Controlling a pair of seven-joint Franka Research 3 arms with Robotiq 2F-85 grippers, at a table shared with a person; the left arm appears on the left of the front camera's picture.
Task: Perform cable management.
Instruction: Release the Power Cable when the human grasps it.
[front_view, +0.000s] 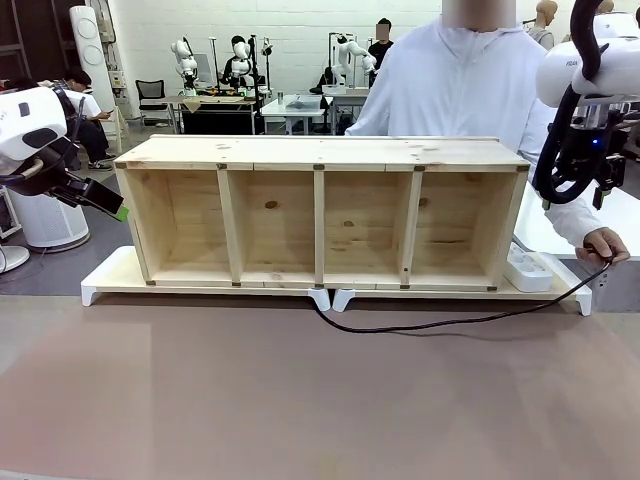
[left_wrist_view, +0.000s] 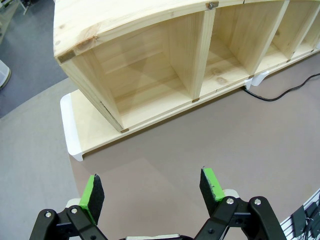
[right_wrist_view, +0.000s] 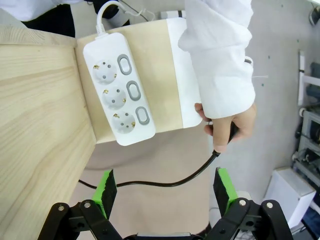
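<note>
The cable (right_wrist_view: 170, 181) lies just beyond the open right gripper (right_wrist_view: 166, 192).

The shelf (front_view: 320, 210) in the middle of the frame is pale natural wood with darker knots. It stands on a pale wood base with white feet (front_view: 110, 280). The surface (front_view: 300, 400) in the lower half is dull brownish pink. The cable (front_view: 440, 322) at the lower right is black. The power strip (right_wrist_view: 119, 95) is white with grey switches. The person's sleeve (right_wrist_view: 220, 55) is white. Both the left claw (left_wrist_view: 152, 192) and the right claw (right_wrist_view: 165, 192) are black with bright green pads.
</note>
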